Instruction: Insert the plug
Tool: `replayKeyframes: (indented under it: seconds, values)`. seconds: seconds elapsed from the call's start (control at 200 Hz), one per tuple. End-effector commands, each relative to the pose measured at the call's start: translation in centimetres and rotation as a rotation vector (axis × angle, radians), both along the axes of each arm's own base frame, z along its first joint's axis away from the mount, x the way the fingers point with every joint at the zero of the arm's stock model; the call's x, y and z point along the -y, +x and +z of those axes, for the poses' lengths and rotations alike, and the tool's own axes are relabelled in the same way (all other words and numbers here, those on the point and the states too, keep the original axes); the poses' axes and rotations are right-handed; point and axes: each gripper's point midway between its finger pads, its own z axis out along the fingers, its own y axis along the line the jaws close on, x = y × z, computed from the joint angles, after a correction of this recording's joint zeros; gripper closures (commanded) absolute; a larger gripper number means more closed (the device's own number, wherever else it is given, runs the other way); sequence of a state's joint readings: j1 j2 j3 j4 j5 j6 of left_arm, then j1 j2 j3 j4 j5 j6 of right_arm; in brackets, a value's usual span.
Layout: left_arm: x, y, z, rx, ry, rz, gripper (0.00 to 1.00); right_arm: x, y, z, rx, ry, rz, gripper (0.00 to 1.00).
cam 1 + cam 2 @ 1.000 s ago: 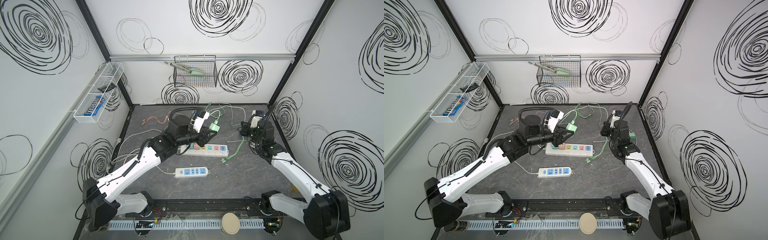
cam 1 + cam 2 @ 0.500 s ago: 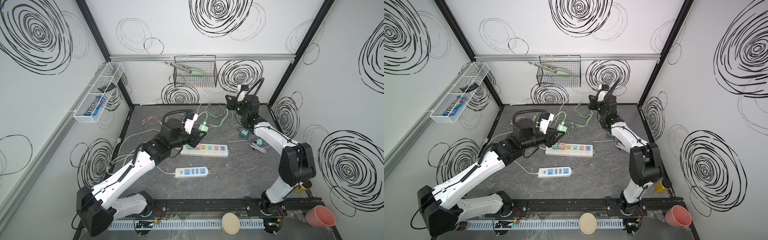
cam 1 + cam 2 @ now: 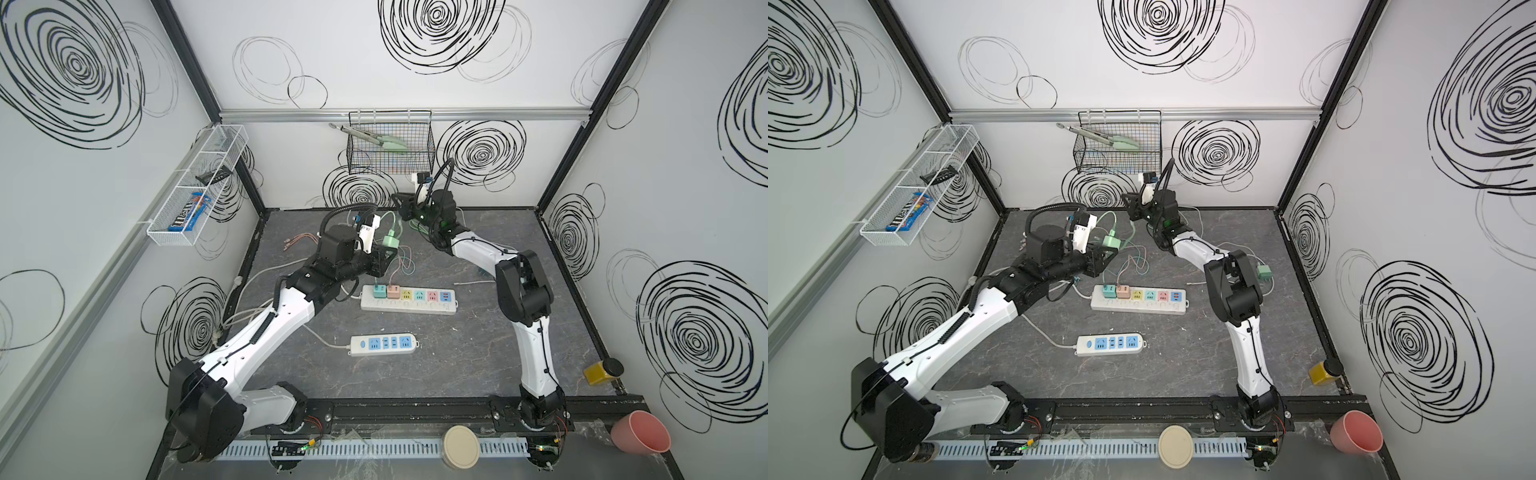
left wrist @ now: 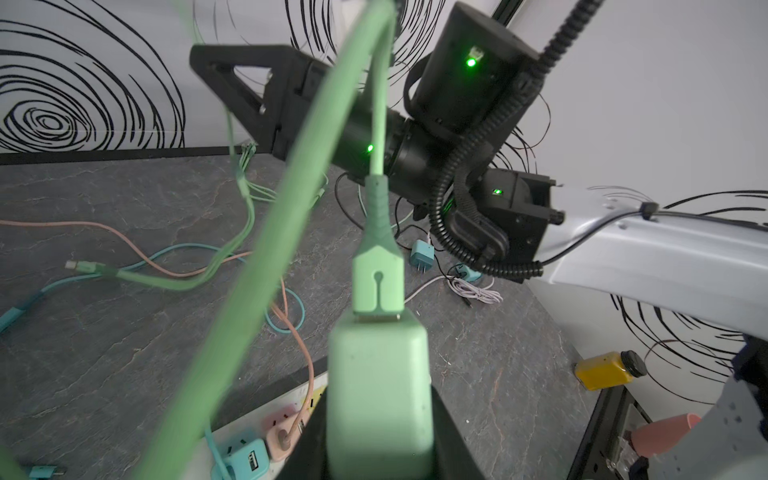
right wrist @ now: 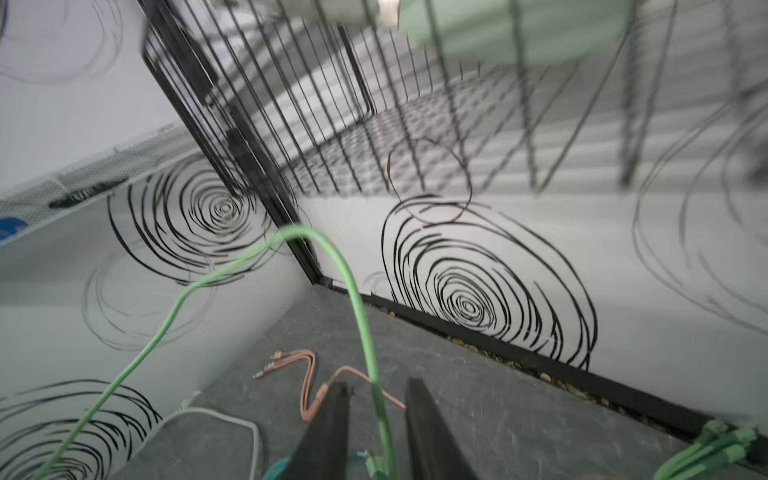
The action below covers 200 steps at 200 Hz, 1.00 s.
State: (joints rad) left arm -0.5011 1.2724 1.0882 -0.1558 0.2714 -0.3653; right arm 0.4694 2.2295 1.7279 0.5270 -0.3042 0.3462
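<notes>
Cream lid (image 3: 459, 446) and pink cup (image 3: 640, 432) sit nearest, in front of the base rail. Yellow bottle (image 3: 596, 372) lies on its side by the right wall. On the grey table (image 3: 478, 357), first comes the blue-socket strip (image 3: 384, 344), flat, cord running off to the left. Behind it the pastel power strip (image 3: 409, 305) lies flat, with a teal adapter (image 3: 379, 291) and a pink adapter (image 3: 393, 291) seated in its two leftmost sockets; the other four sockets show bare faces. Left gripper (image 3: 388, 251) is clamped on the mint-green plug (image 3: 391, 240), which is in the air just behind the strip's left end, in no socket; both top views agree. Left wrist view: plug body sits between the two black fingers (image 4: 453, 449), a green USB connector (image 4: 378, 286) seated in its outer face, prongs hidden. The green cable (image 4: 266, 266) rises from that connector; in both top views it arcs back toward the right gripper (image 3: 402, 206), which hangs high near the back wall, just under the wire basket (image 3: 390, 166). Right wrist view: its fingers (image 5: 328, 432) stand apart, moderate gap, cable running through the gap; can't tell whether it touches either pad. Tongs (image 3: 374, 139) lie across the basket's top.
</notes>
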Motion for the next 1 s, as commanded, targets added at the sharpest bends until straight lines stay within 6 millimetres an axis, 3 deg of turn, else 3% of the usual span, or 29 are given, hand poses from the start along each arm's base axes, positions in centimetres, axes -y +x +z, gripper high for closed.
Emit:
replayKeyframes:
  seconds: [0.0, 0.19, 0.295, 0.52, 0.645, 0.81, 0.996]
  values:
    - [-0.3, 1.0, 0.4, 0.048, -0.002, 0.011, 1.0, 1.2, 1.2, -2.7, -0.055, -0.125, 0.004, 0.39]
    - [-0.4, 1.3, -0.7, 0.029, 0.012, 0.013, 1.0, 5.5, -0.1, -7.1, -0.222, -0.319, 0.006, 0.15]
    - [-0.4, 1.3, -0.9, 0.025, 0.012, 0.009, 1.0, 8.8, -1.7, -8.0, -0.274, -0.367, -0.009, 0.01]
    - [0.4, 1.2, -1.7, 0.006, 0.006, -0.026, 1.0, 15.3, -5.7, -5.1, -0.278, -0.331, -0.065, 0.03]
    - [1.1, 1.0, -2.0, 0.005, 0.011, -0.055, 1.0, 17.8, -8.2, -3.2, -0.252, -0.294, -0.099, 0.03]
    - [2.8, 0.3, -2.2, 0.036, 0.03, -0.111, 1.0, 19.3, -11.4, -1.0, -0.234, -0.213, -0.121, 0.03]
    - [4.8, -0.3, -2.3, 0.061, 0.043, -0.17, 1.0, 19.5, -14.8, -0.3, -0.212, -0.19, -0.087, 0.03]
